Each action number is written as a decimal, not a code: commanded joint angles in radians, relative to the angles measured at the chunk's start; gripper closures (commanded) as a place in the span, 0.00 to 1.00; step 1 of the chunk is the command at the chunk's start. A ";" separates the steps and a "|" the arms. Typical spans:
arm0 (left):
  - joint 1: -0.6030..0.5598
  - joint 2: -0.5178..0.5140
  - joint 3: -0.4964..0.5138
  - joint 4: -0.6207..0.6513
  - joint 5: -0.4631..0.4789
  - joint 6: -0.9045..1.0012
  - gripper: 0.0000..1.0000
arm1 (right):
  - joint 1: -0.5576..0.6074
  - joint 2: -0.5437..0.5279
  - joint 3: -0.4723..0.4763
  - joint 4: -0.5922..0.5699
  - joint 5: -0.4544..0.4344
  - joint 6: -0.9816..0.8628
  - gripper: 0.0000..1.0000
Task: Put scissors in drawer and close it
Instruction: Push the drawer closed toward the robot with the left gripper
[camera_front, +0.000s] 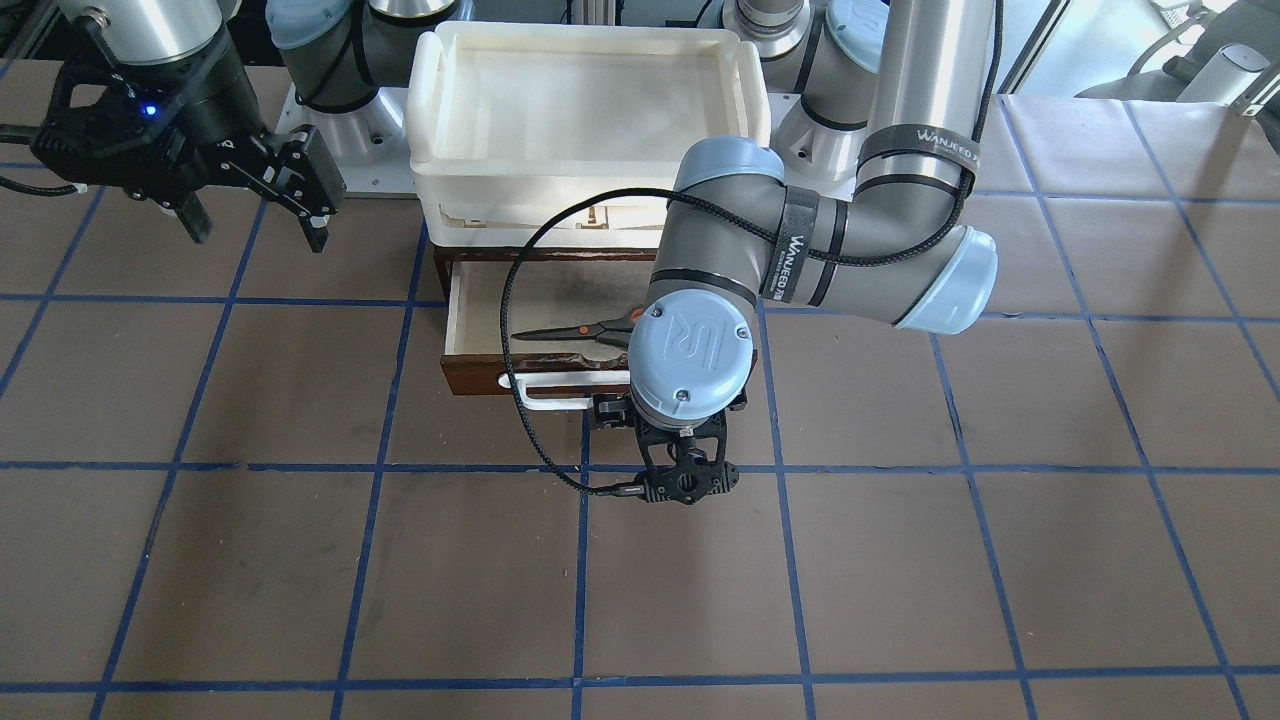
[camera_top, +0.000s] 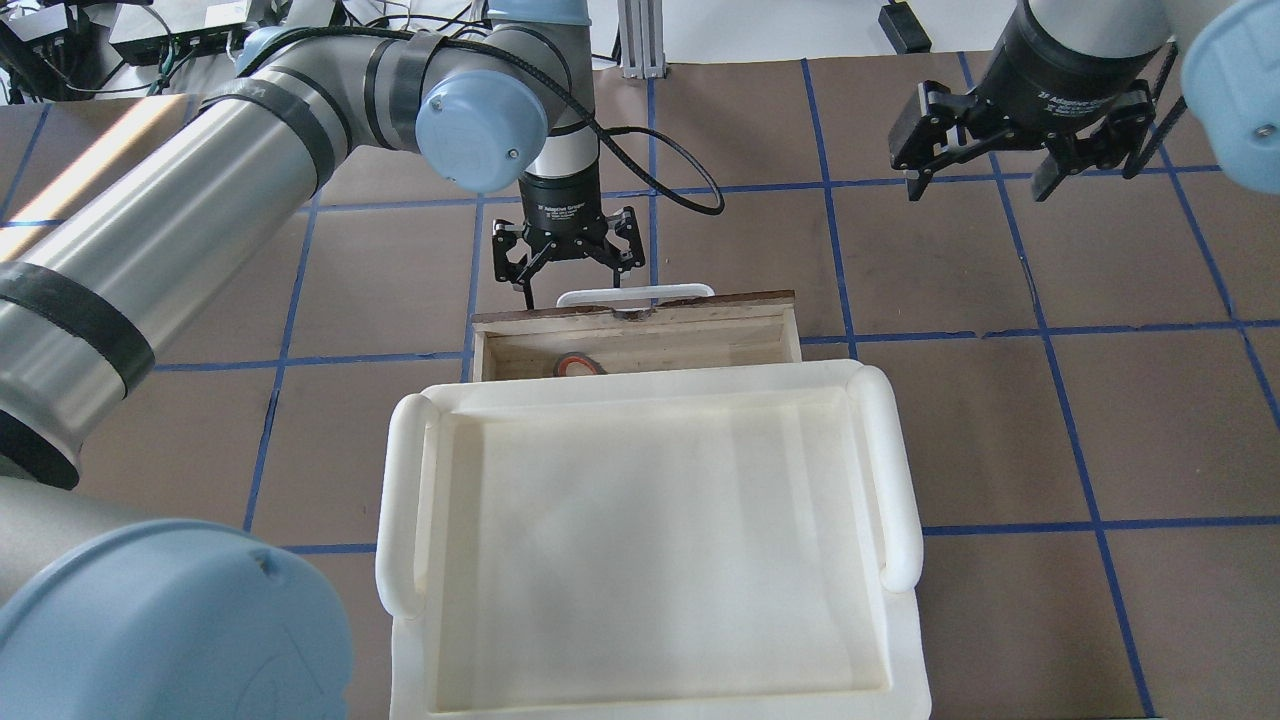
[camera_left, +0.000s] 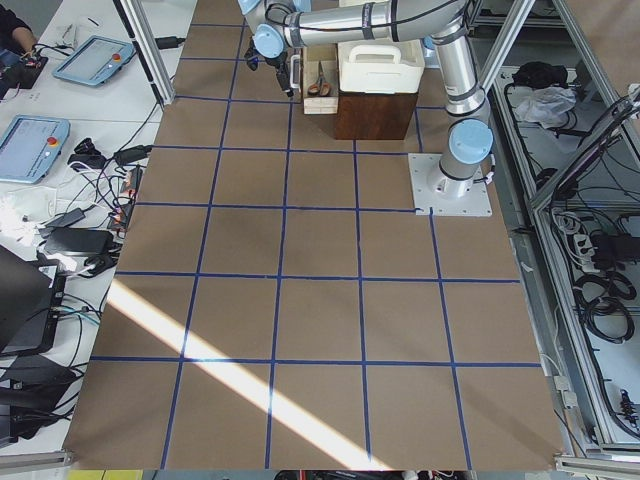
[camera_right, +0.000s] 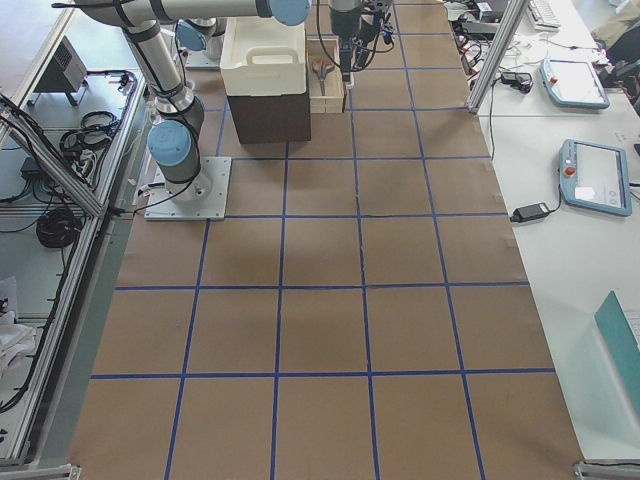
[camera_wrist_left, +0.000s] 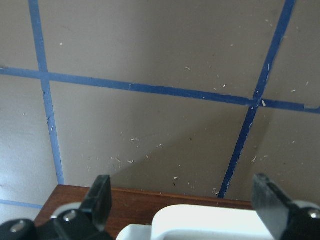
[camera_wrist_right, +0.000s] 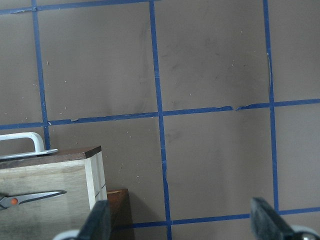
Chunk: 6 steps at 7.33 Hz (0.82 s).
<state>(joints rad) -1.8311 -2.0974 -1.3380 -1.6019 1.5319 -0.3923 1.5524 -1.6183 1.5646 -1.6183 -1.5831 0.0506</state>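
Observation:
The scissors (camera_front: 580, 330) lie flat inside the open drawer (camera_front: 480, 300), blades pointing along it; one orange-lined loop shows in the overhead view (camera_top: 577, 365), and the blades show in the right wrist view (camera_wrist_right: 30, 197). The drawer's dark front carries a white bar handle (camera_front: 555, 385). My left gripper (camera_top: 567, 268) is open and empty, pointing down just outside the drawer front by the handle (camera_wrist_left: 200, 222); in the left wrist view (camera_wrist_left: 184, 197) one finger is against the handle. My right gripper (camera_top: 980, 185) is open and empty, raised well to the side of the drawer.
A large cream-white plastic tray (camera_top: 400, 480) sits on top of the dark wooden cabinet (camera_left: 375, 115) that holds the drawer and overhangs the drawer's back part. Brown table with blue grid lines lies all around.

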 joint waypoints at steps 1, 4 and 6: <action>-0.011 0.002 -0.001 -0.032 0.001 -0.022 0.00 | 0.000 0.000 0.000 0.000 0.000 0.000 0.00; -0.020 0.010 -0.010 -0.050 -0.003 -0.037 0.00 | 0.000 0.000 0.000 0.000 0.002 0.000 0.00; -0.022 0.022 -0.012 -0.084 0.005 -0.043 0.00 | 0.000 0.000 0.000 0.000 0.002 0.000 0.00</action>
<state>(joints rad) -1.8515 -2.0835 -1.3488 -1.6667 1.5327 -0.4307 1.5524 -1.6183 1.5647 -1.6184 -1.5816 0.0506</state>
